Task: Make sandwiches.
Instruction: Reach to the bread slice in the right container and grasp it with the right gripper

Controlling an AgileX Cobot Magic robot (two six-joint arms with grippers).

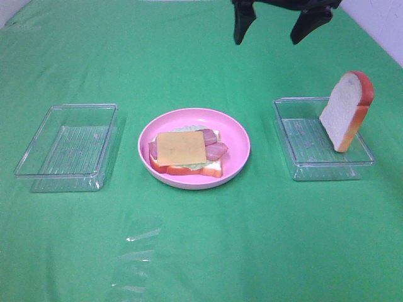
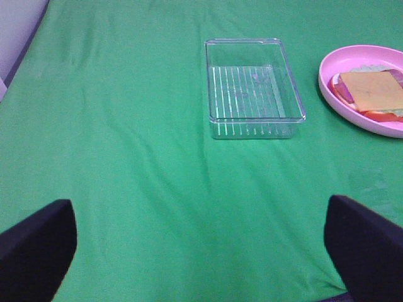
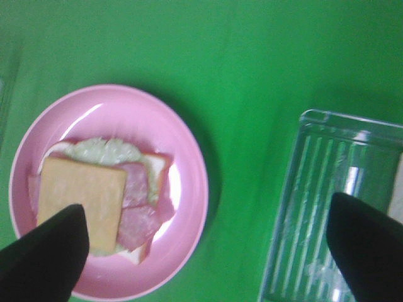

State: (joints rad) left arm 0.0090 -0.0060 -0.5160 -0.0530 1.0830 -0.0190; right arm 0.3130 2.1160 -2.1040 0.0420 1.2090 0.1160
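Both grippers wide open, holding nothing. The last bread slice (image 1: pixel 347 112) leans in the tray (image 1: pixel 296 126) at 3 o'clock of the plate (image 1: pixel 239 135); a sloppy grab probably tips it over.

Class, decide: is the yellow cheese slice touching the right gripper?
Apart. The exterior high view shows the right gripper raised far behind the plate, jaws open, green cloth between it and the cheese slice.

Green cloth over the counter (image 1: pixel 201 251). Pink plate (image 1: pixel 239 141). Yellow cheese slice (image 1: pixel 181 148), reddish-pink bacon (image 1: pixel 215 150), pale green lettuce (image 3: pixel 104 151). Clear ribbed trays (image 1: pixel 66 148). White bread slice (image 1: pixel 343 113) with orange-brown crust. Black fingers (image 1: pixel 242 25).
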